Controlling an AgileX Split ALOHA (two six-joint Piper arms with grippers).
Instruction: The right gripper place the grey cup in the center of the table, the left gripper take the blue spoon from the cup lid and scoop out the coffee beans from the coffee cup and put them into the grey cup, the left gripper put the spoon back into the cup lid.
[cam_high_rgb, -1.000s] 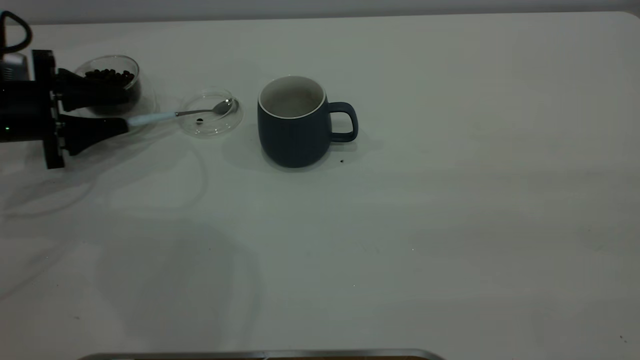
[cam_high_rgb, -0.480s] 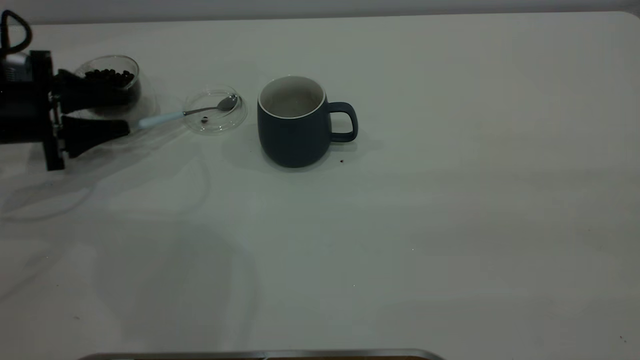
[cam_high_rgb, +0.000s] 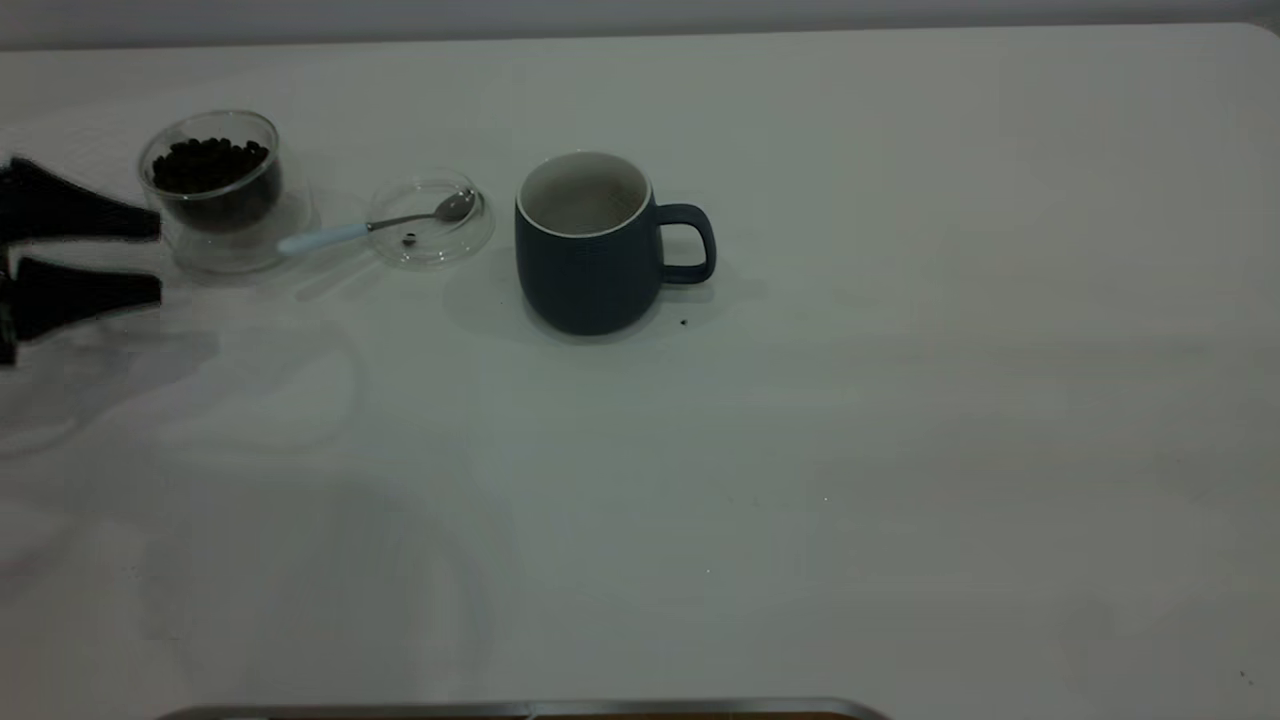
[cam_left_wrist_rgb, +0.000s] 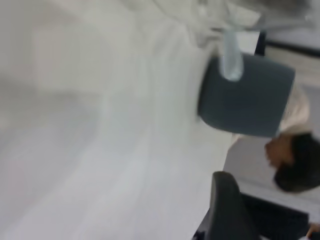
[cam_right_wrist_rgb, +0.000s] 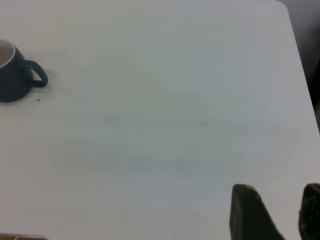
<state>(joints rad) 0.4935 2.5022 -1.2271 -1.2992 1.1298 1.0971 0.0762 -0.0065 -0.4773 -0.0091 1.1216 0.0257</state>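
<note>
The grey cup (cam_high_rgb: 585, 245) stands upright near the middle of the table (cam_high_rgb: 800, 450), handle to the right. It also shows in the right wrist view (cam_right_wrist_rgb: 12, 75) and, blurred, in the left wrist view (cam_left_wrist_rgb: 245, 100). The blue spoon (cam_high_rgb: 330, 235) lies with its bowl in the cup lid (cam_high_rgb: 428, 245) and its handle sticking out toward the coffee cup (cam_high_rgb: 212, 190). That cup holds a heap of coffee beans (cam_high_rgb: 208, 160). One bean (cam_high_rgb: 409, 239) lies in the lid. My left gripper (cam_high_rgb: 158, 257) is open and empty, left of the coffee cup. My right gripper (cam_right_wrist_rgb: 277, 215) is part shut and empty, far right of the grey cup.
A small dark speck (cam_high_rgb: 683, 322) lies on the table by the grey cup's base. A dark strip (cam_high_rgb: 520, 710) runs along the table's near edge. The left wrist view shows a person's head (cam_left_wrist_rgb: 295, 160) beyond the table.
My left gripper has drawn back to the left, away from the spoon handle and the coffee cup. The lid and spoon first shifted slightly, then lay still. The grey cup has not moved.
</note>
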